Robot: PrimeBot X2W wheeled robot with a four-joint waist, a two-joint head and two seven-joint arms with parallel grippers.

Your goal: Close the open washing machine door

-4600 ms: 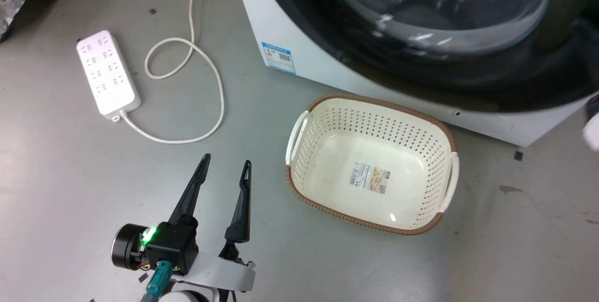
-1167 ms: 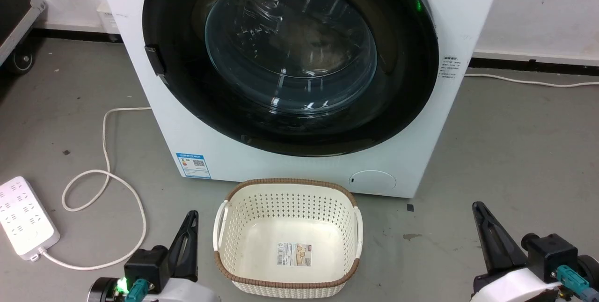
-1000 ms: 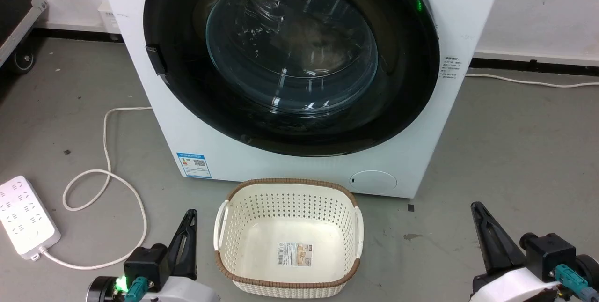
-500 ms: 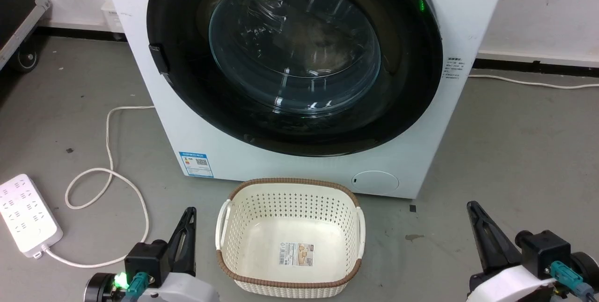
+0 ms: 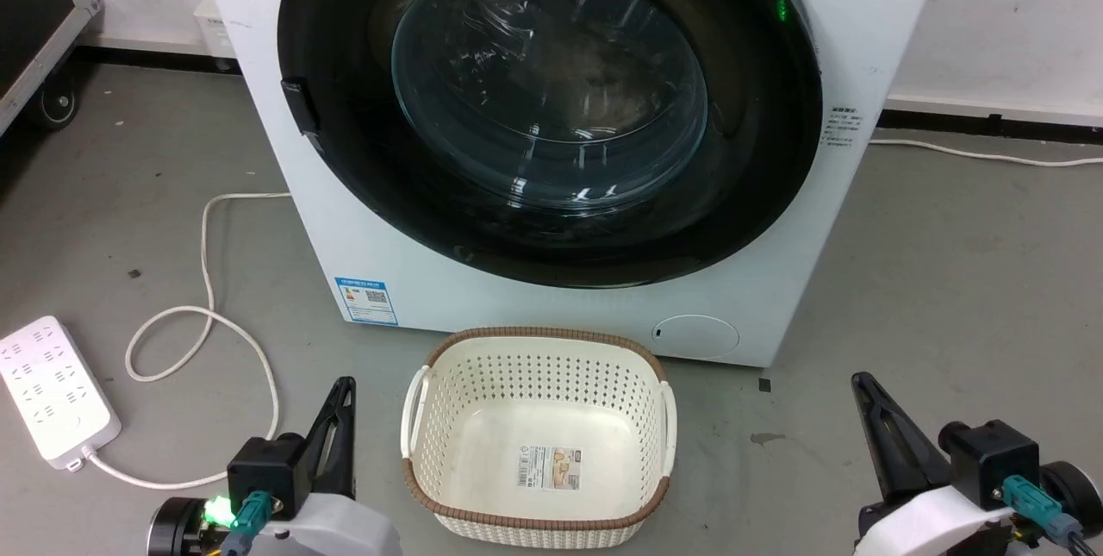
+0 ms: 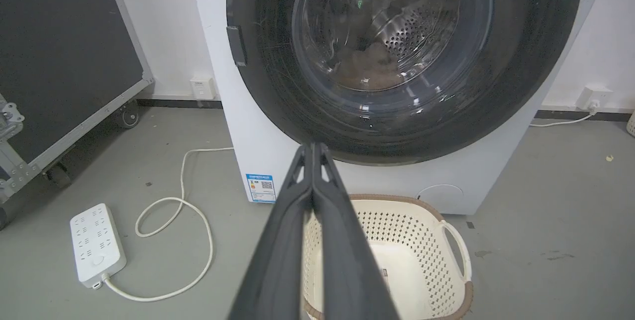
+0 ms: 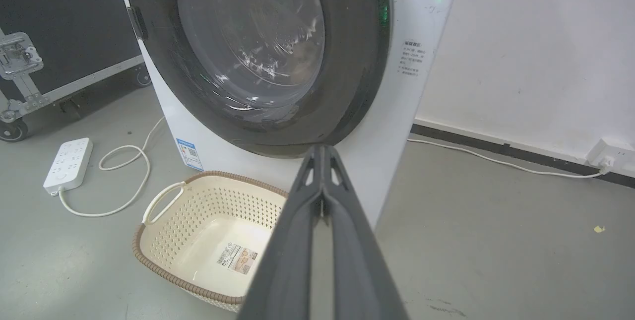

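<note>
You have the washing machine [image 5: 517, 302] standing at the far edge of the floor [image 5: 931, 280], its back to the white wall. The washing machine door [image 5: 551, 82] lies flat against the machine's front, its black rim covering most of that face and its latch tab on the left side. Through the clear bowl the left wrist view shows the perforated steel drum and a brownish heap inside it. Low on the front you can see the blue label [image 5: 366, 301] at the left and the round flap [image 5: 696, 336] at the right. Just in front of the machine a cream basket [image 5: 539, 340] with a brown rim sits on the floor, touching neither gripper. Your left gripper [image 5: 343, 392] hovers near the basket's left side with its fingers pressed together, holding nothing. Your right gripper [image 5: 863, 384] hovers well to the basket's right, likewise closed and empty. A white power strip [image 5: 56, 388] lies toward the floor's left edge, its cord [image 5: 207, 315] looping toward the machine.
</note>
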